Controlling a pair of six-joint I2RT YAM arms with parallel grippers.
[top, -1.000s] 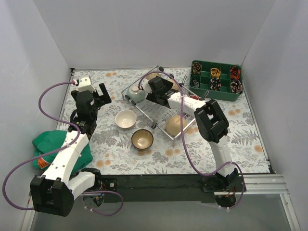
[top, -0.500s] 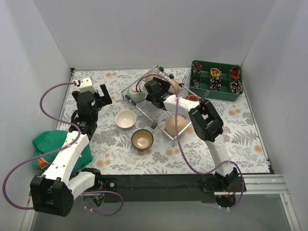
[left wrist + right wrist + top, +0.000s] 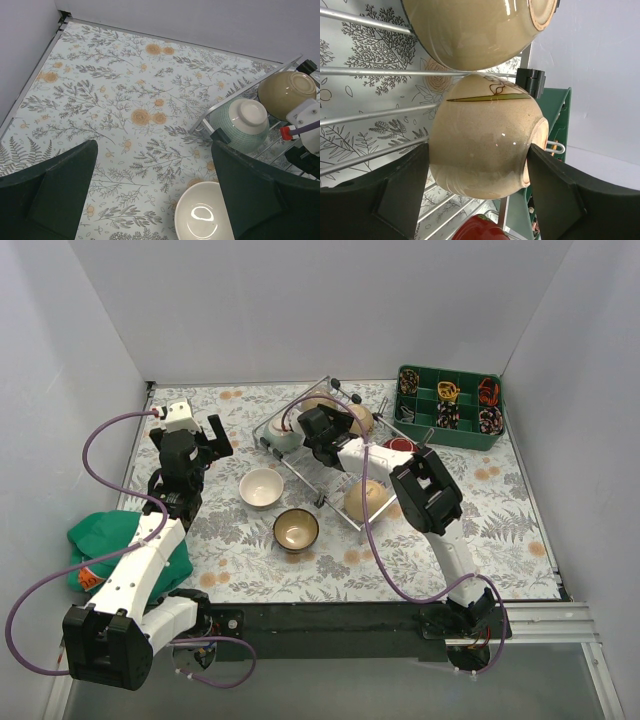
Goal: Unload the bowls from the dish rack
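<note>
Floral tablecloth (image 3: 230, 560) lay under dish rack (image 3: 305, 472). Right gripper (image 3: 477, 150) straddled a tan bowl (image 3: 485, 125) in the rack; whether it clamped, unclear. Left gripper (image 3: 155, 146) gaped wide, empty, above the cloth.

Bright, even, diffuse light fills the white-walled enclosure in the overhead view, and the shadows under the arms are soft and short. Just ahead of the left gripper (image 3: 154, 150), the cream bowl (image 3: 202, 214) carries a glint on its floor (a small white oval). That gripper's dark fingers (image 3: 55, 190) sit close to the lens, underlit and soft-edged, while the flowered cloth (image 3: 130, 90) beyond them is sharp. Between the fingers (image 3: 400, 190) of the right gripper (image 3: 477, 150), the tan bowl (image 3: 485, 125) shows tiny specular spots. The rack wires (image 3: 370, 72) behind it gleam pale.
</note>
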